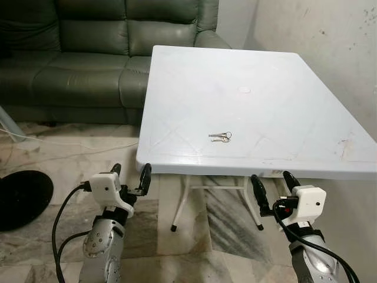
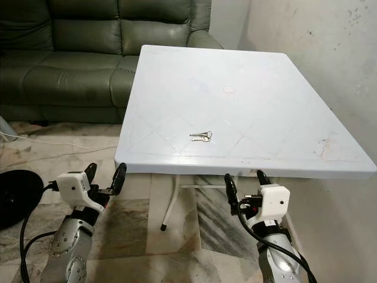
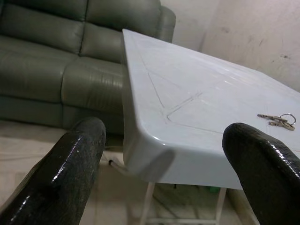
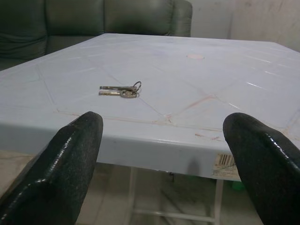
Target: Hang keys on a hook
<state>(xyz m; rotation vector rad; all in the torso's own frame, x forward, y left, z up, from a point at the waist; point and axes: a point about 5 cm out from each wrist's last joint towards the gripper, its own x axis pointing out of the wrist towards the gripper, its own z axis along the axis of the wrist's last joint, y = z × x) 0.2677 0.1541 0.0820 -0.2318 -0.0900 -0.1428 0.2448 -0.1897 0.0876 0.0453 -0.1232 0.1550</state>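
Observation:
Two small silver keys [image 1: 220, 137] on a ring lie flat on the white plastic table [image 1: 277, 106], a little in from its near edge. The keys [image 4: 120, 90] also lie ahead in the right wrist view, and the keys [image 3: 278, 119] sit off to one side in the left wrist view. My left gripper [image 1: 130, 177] is open, held just off the table's near left corner. My right gripper [image 1: 272, 187] is open too, just off the near edge and right of the keys. Nothing is between either pair of fingers.
A dark green leather sofa [image 1: 88, 53] stands behind the table on the left. A bare plaster wall [image 1: 330, 29] runs along the right. A black round base [image 1: 20, 197] and a white cable [image 1: 53, 141] lie on the marble floor at left. White table legs [image 1: 179, 203] stand under the near edge.

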